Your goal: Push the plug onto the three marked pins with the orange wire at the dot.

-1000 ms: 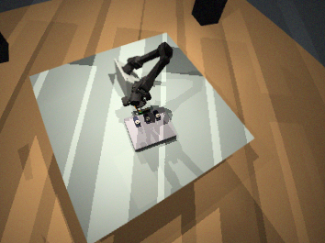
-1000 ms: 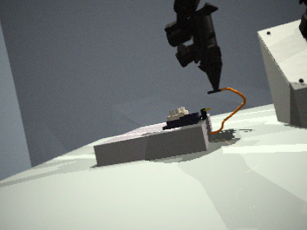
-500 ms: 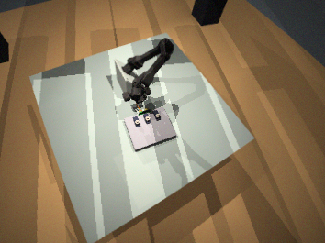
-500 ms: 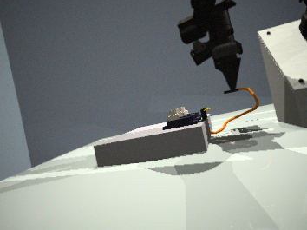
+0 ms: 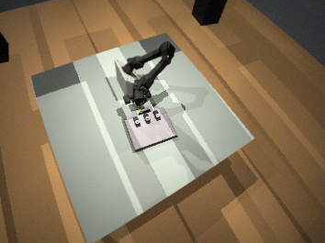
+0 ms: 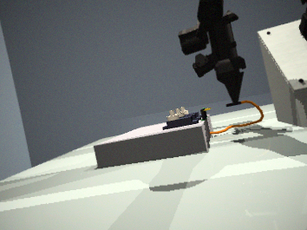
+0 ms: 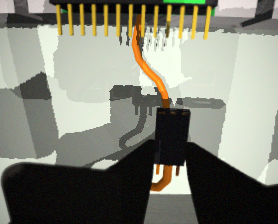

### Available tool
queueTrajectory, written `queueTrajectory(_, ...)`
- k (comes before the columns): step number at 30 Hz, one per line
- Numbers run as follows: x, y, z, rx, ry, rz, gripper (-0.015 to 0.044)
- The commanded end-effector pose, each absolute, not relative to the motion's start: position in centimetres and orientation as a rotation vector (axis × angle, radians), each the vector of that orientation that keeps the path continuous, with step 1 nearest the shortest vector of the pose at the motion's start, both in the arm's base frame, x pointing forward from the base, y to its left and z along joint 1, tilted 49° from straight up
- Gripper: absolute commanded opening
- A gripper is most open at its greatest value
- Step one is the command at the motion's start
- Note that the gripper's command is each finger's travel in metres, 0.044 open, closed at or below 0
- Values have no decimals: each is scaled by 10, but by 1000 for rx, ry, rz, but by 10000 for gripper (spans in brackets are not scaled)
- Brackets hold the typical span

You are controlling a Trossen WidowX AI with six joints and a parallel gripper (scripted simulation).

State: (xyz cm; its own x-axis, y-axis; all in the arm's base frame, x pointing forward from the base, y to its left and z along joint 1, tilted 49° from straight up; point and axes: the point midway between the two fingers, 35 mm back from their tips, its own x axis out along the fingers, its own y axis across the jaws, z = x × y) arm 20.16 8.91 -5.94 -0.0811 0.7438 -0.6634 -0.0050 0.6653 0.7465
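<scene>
My gripper [image 5: 140,106] [image 6: 234,101] [image 7: 170,147] is shut on the black plug [image 6: 233,104] [image 7: 172,132], holding it above the table off the holder's near edge. In the wrist view the plug's three holes face the pin row [image 7: 106,21] [image 6: 207,109], with a gap between. The plug looks roughly square to the row, under its right half. A green band [image 7: 184,1] shows above the right-hand pins, partly cut off; I cannot make out its dot. The orange lead [image 7: 151,72] [image 6: 261,114] loops from the plug's rear back to the holder [image 5: 153,135] [image 6: 152,149]. The individual wire colours are unclear.
Three dark servos [image 5: 137,121] [image 5: 147,118] [image 5: 157,115] with pale horns sit on the holder just behind the pins. A pale box [image 6: 284,66] stands behind the arm. Shadows of the arm and plug fall across the table top [image 5: 87,175].
</scene>
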Motion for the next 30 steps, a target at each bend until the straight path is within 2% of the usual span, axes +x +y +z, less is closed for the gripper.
queueTrajectory(1, 210, 90, -61, 642, 1544, 697, 0)
queueTrajectory(8, 234, 87, -62, 641, 1543, 697, 0)
queueTrajectory(30, 238, 92, -60, 642, 1543, 697, 0)
